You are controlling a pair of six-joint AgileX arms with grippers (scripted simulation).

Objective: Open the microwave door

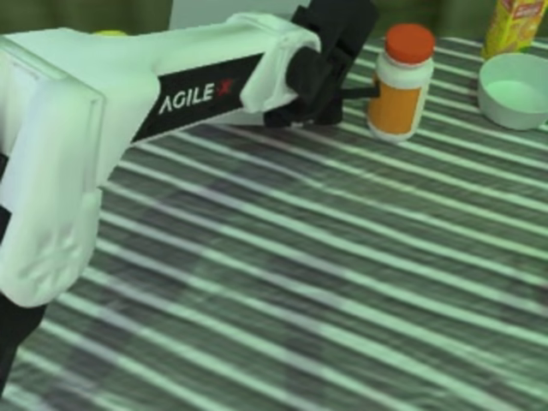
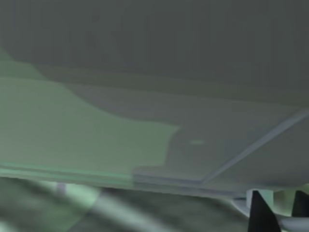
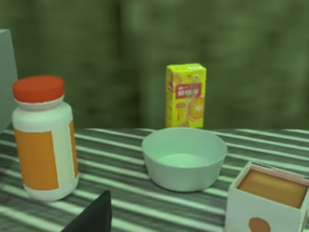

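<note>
The left arm reaches across the striped green tablecloth [image 1: 325, 282] toward the far edge, its black left gripper [image 1: 330, 64] right up against the pale grey boxy microwave [image 1: 227, 10] at the top of the overhead view. The microwave door [image 2: 159, 82], flat, grey and windowed, fills the left wrist view. Jaw state: cannot tell. Just beside the gripper stands a white orange-capped bottle [image 1: 400, 81]; further right, a white bowl [image 1: 514, 90].
</note>
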